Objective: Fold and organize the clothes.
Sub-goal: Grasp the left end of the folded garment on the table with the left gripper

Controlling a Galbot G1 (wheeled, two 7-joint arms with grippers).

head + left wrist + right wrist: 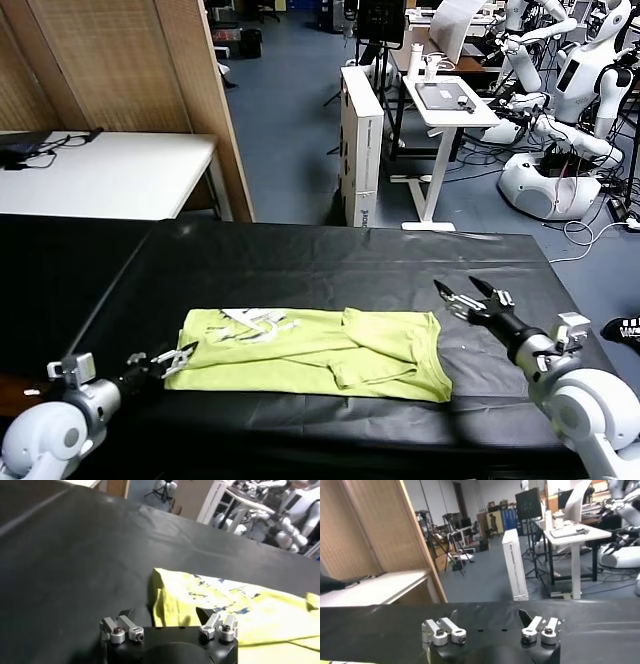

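The lime yellow-green T-shirt (310,350) lies flat and partly folded on the black table (300,260), near its front edge, with a white print (255,322) showing at its left end. My left gripper (178,358) is open, low at the shirt's left edge. In the left wrist view the shirt's edge (167,600) lies just ahead of the gap between the open jaws of the left gripper (165,616). My right gripper (468,295) is open and empty, above the table just right of the shirt. The right wrist view shows the right gripper (487,616) over bare black table.
A white table (110,170) and a wooden partition (130,70) stand behind at the left. A white box (362,140), a white desk (450,100) and other robots (570,110) stand behind at the right. The black table's right edge (560,290) is close to my right arm.
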